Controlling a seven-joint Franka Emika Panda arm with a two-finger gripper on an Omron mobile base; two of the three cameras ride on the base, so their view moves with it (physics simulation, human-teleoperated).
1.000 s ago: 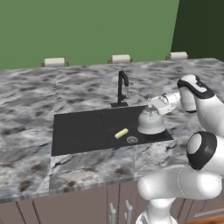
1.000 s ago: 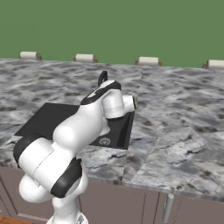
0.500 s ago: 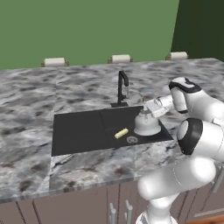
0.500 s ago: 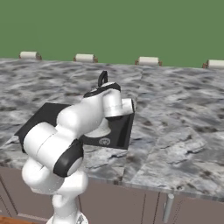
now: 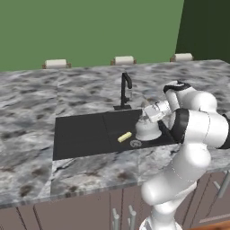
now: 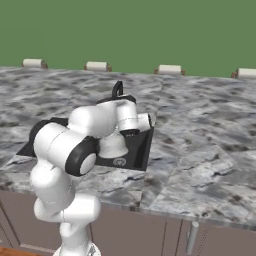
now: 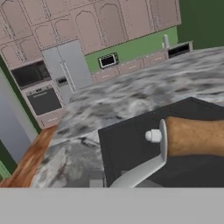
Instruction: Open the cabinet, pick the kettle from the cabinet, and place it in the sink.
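Observation:
The kettle [image 5: 147,129], small, squat and silvery grey, sits low in the right end of the black sink [image 5: 81,134], beside the drain. My gripper [image 5: 149,109] is right above it, shut on its handle. In the hand view the tan wooden handle [image 7: 194,136] runs across close up, with its grey bracket and the lid knob [image 7: 153,136] over the dark sink [image 7: 127,151]. From the right base view the kettle [image 6: 112,146] peeks out below my forearm inside the sink [image 6: 141,150]. Mauve panelled doors [image 7: 87,22] line the far wall; I cannot tell which is the cabinet.
A thin black gooseneck tap [image 5: 125,92] stands behind the basin, just left of my hand, and shows again as the tap [image 6: 117,89]. A small yellow thing [image 5: 124,136] lies on the basin floor left of the kettle. Grey marble counter [image 5: 31,108] surrounds the basin.
The kettle has come slightly left and down into the basin with my hand. My elbow has swung higher.

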